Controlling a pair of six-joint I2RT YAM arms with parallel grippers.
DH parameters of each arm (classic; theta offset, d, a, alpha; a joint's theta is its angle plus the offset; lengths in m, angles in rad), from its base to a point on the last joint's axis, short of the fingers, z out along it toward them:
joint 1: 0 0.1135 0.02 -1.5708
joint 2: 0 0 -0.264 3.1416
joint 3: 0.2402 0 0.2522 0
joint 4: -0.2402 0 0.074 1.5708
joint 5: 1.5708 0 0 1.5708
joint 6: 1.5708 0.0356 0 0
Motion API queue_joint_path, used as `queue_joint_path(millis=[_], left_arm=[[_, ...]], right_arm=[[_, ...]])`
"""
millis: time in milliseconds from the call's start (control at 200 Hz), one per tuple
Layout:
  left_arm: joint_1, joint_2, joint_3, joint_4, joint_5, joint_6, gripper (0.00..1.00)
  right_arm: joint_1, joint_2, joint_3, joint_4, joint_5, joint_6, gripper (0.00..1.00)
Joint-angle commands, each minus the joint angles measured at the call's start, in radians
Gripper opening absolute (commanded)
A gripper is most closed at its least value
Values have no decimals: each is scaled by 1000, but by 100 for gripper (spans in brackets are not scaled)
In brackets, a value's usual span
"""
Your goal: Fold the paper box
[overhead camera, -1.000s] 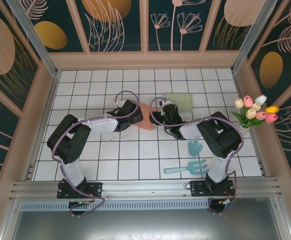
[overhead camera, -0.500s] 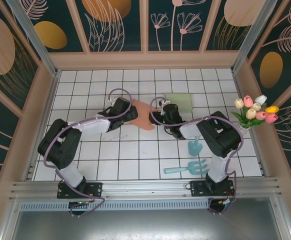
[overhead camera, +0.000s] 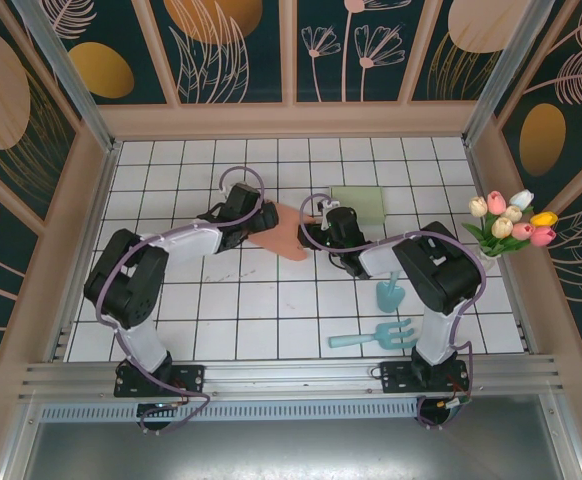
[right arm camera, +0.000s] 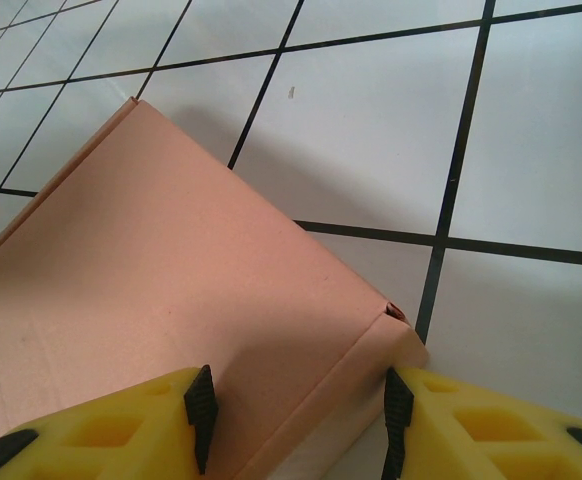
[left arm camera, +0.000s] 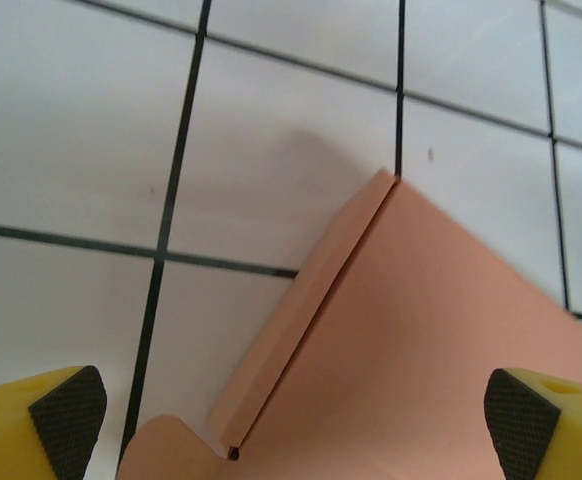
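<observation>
The paper box (overhead camera: 287,232) is a flat, salmon-pink cardboard piece lying on the white tiles mid-table. My left gripper (overhead camera: 255,220) sits at its left end. In the left wrist view it is open (left arm camera: 291,425), its fingertips (left arm camera: 66,420) spread wide to either side of the box's folded side strip (left arm camera: 301,330), touching nothing. My right gripper (overhead camera: 316,236) is at the box's right end. In the right wrist view it is half open over the box's corner (right arm camera: 271,300), with the creased edge flap between the pads (right arm camera: 399,420).
A flat pale-green box (overhead camera: 357,204) lies just behind my right gripper. A blue trowel (overhead camera: 390,291) and a blue hand rake (overhead camera: 375,336) lie near the right arm. A bunch of tulips (overhead camera: 511,224) stands at the right wall. Wooden walls enclose the table.
My left gripper has opened a little wider and its arm has shifted slightly toward the back left along the box's left end. The right arm has not moved.
</observation>
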State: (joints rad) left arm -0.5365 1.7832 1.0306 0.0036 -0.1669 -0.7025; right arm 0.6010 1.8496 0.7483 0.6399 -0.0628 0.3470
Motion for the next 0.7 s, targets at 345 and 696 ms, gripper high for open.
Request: queue_joint_path(millis=[345,696], left_arm=[[-2,70,-45,82,82,-22,87],[-3,72,-52,79,52,-17,80]], right_arm=[[-6,70,-16,-141,-35,-24,50],[-9,68,-18,-140,-33,-26,50]])
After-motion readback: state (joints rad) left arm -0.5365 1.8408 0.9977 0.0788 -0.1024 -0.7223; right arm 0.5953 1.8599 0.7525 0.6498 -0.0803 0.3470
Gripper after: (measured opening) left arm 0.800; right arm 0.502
